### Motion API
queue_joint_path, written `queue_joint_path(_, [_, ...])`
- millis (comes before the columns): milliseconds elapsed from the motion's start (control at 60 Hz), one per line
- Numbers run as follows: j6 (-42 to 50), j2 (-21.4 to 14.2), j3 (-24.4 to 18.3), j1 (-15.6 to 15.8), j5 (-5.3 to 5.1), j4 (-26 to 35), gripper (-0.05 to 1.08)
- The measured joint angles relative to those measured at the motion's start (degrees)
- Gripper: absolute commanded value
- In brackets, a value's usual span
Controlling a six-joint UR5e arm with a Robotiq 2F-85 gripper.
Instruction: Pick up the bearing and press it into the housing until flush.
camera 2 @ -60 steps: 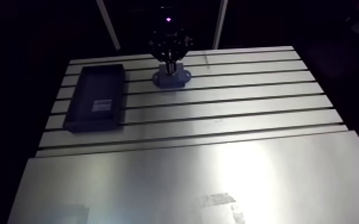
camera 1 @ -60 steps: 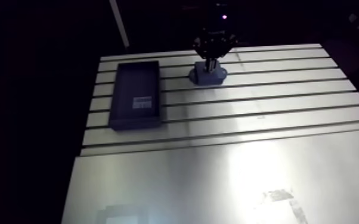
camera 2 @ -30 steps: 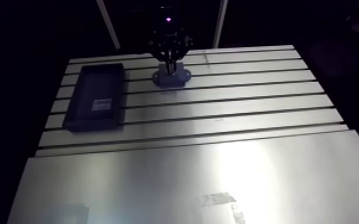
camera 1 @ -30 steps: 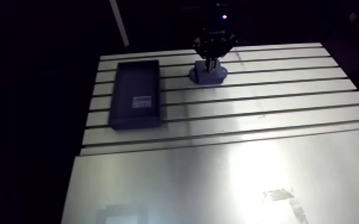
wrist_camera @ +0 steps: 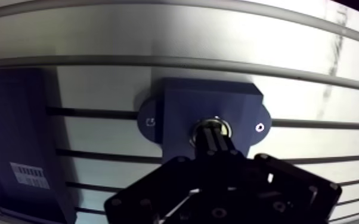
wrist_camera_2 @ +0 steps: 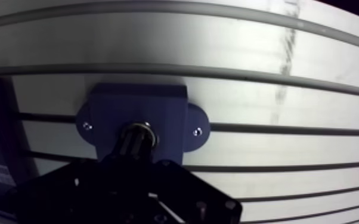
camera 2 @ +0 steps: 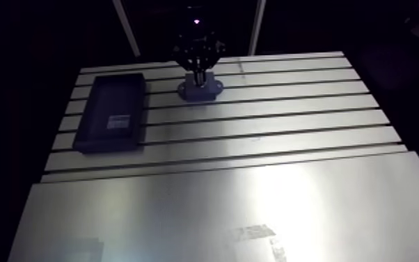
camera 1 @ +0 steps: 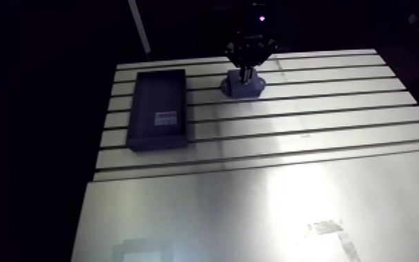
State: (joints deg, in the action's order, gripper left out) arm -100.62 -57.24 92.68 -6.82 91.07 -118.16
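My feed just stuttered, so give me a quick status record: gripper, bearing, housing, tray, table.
gripper: directly over the housing, fingers together, tips down on the bearing
bearing: shiny ring in the housing's centre hole; whether it is flush cannot be told
housing: dark blue block with two screw ears, flat on the table
tray: dark blue, labelled, beside the housing, not touching it
table: slotted aluminium

Hand (wrist_camera: 213, 134) all matte black. Bulky angular link plates (wrist_camera: 158, 196) with round pivot pins (wrist_camera: 279, 207) and small screw heads, a few glinting pale. Two narrow dark fingers (wrist_camera: 216, 144), faintly ribbed. Arm view: small pink-purple light (camera 1: 261, 19) glowing on the dark body above the hand.
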Motion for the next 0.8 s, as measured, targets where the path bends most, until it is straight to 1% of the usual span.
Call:
queue_joint_path(67, [0.0, 0.0, -0.2, 0.0, -0.19, -0.5, 1.08])
queue_joint_path(317, [-0.1, -0.9, -0.5, 0.4, -0.01, -0.1, 1.08])
queue_joint_path(717, [-0.1, -4.5, -1.2, 0.4, 0.19, 4.4, 1.07])
queue_joint_path(783, [-0.1, -5.2, -1.3, 0.4, 0.19, 5.3, 1.04])
queue_joint_path(800, [-0.1, -5.4, -1.3, 0.4, 0.19, 5.5, 0.95])
